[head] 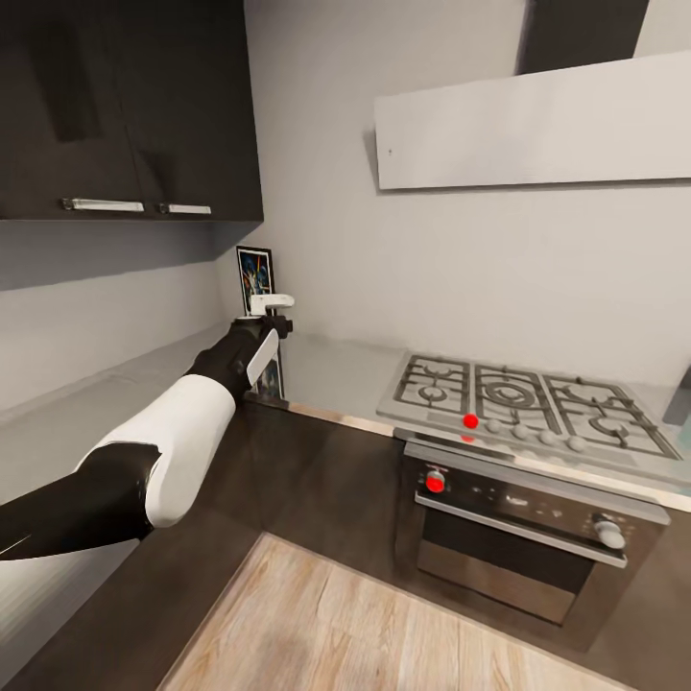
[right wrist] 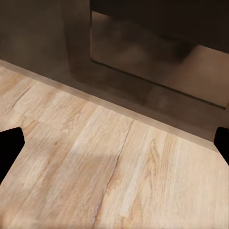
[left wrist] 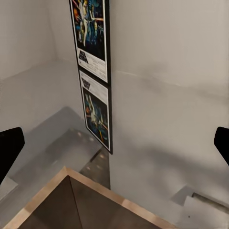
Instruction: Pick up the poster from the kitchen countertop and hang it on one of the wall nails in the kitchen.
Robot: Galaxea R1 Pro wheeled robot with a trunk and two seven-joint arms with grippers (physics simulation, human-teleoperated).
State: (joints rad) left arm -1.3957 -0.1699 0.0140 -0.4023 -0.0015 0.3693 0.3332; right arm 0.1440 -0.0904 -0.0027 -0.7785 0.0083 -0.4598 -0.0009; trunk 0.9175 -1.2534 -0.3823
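My left gripper point(head: 272, 305) reaches out over the corner of the smooth pale grey-white kitchen countertop point(head: 336, 369), its fingers spread wide apart and holding nothing; along the left wrist camera the two dark fingertips point(left wrist: 9, 148) sit far apart at the edges. Just beyond that gripper, the upright rectangular Star Wars poster in its black frame point(head: 255, 274) stands on the countertop in the corner, leaning against the pale wall point(head: 432, 250); its lower half is mirrored in the glossy slab below it point(left wrist: 98, 112). The poster lies ahead of my fingers, not touching them. Off to the right of this arm, well apart, the steel gas hob with its red knob point(head: 523, 403) is set into the counter. My right gripper point(right wrist: 114, 143) hangs open over light wooden floor planks point(right wrist: 105, 167), near a dark cabinet base point(right wrist: 157, 52).
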